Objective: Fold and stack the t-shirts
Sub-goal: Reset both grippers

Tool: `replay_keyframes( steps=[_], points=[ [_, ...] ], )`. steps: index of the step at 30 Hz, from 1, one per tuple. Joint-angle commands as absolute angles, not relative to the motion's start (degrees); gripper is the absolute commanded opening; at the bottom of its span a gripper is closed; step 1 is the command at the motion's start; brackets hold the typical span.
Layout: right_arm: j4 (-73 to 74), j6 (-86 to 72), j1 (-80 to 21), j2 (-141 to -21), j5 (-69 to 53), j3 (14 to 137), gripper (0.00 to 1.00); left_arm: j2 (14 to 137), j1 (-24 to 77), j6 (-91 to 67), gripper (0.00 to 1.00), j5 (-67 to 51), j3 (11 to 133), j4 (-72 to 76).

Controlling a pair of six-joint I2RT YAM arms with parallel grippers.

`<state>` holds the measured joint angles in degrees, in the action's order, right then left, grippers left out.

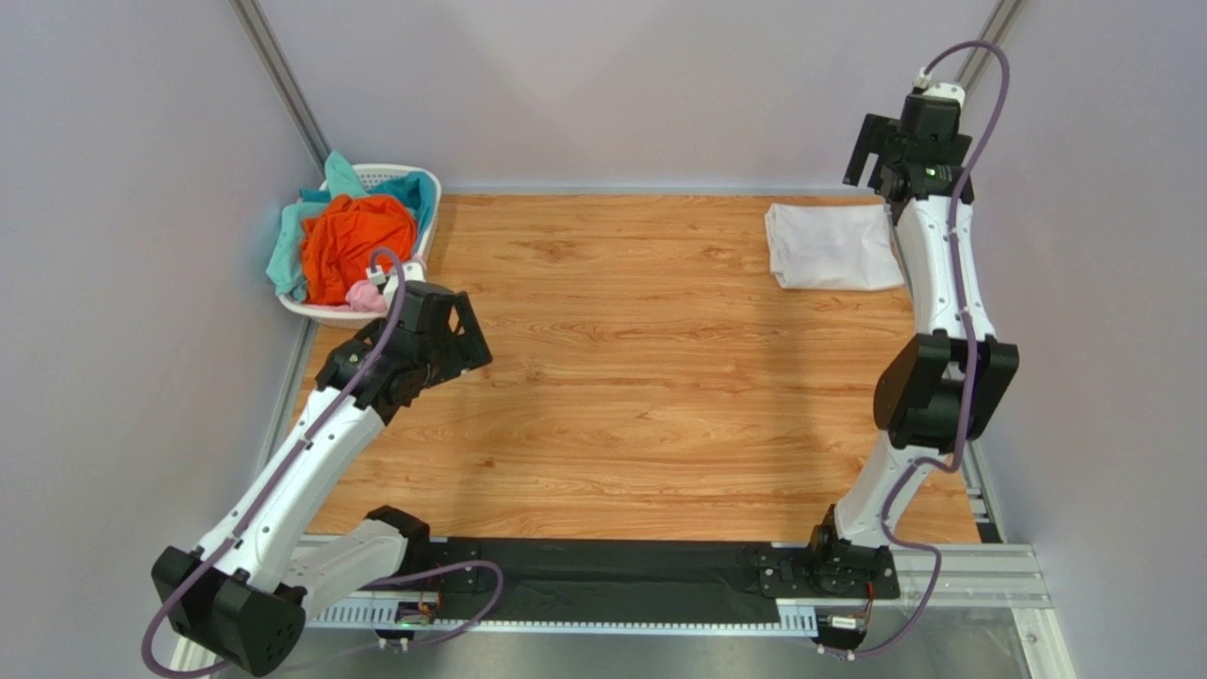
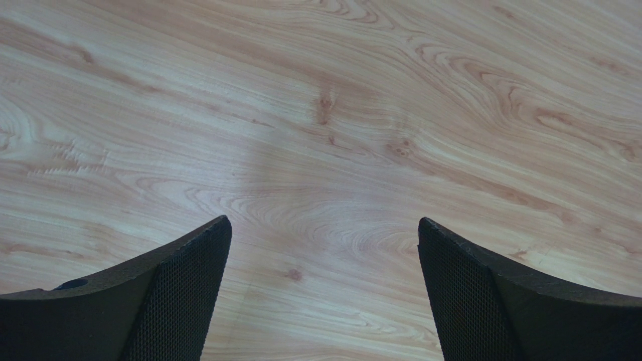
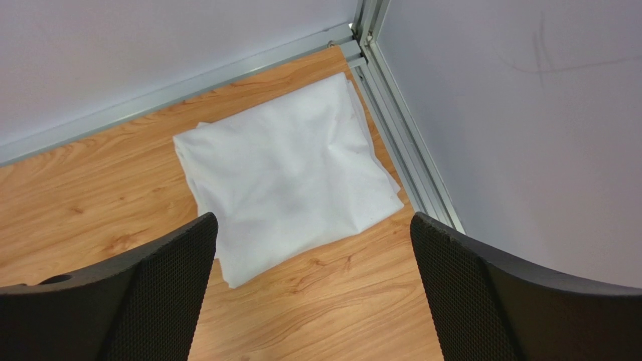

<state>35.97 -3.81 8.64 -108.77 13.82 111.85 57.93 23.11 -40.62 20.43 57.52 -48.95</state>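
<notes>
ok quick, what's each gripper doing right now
left gripper: open, empty, over the wooden table
right gripper: open, empty, pointed at the folded white cloth t-shirt

Matt wood-grain table (image 1: pixel 638 368); soft white cloth t-shirt (image 3: pixel 290 177), smooth, faintly creased; white lattice plastic basket (image 1: pixel 431 212); brushed metal frame rail (image 3: pixel 399 128); black mesh-textured pads (image 3: pixel 166 293).

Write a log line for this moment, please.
left hand: open, over table | right hand: open, facing folded white t-shirt | basket: orange t-shirt, teal t-shirt
</notes>
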Motion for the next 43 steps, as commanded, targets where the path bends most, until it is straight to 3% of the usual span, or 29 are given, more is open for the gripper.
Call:
replay_keyframes(
  steps=[1, 9, 15, 22, 30, 43],
  points=[
    [34.89, -7.12, 7.12, -102.51, 13.01, 106.27, 1.0, 54.59, 22.76, -39.99, 1.0, 19.78, 58.19, -47.29],
    [31.22, -13.87, 0.35, -85.98, 13.89, 81.33, 1.0, 48.61, 22.76, -41.31, 1.0, 21.09, 53.71, -43.95],
    [27.78, -19.59, -7.47, -71.39, 10.03, 60.42, 1.0, 46.85, 22.76, -40.87, 1.0, 22.58, 50.63, -41.75],
    [25.05, -21.71, -9.93, -62.59, 1.05, 45.38, 1.0, 45.79, 22.76, -39.81, 1.0, 23.12, 47.99, -38.68],
    [21.8, -21.36, -10.2, -54.24, -5.01, 36.48, 1.0, 45.18, 22.76, -39.46, 1.0, 22.76, 46.23, -37.0],
    [21.88, -20.39, -10.2, -54.32, -5.37, 37.88, 1.0, 44.38, 22.76, -40.52, 1.0, 23.2, 44.65, -35.42]
  ],
)
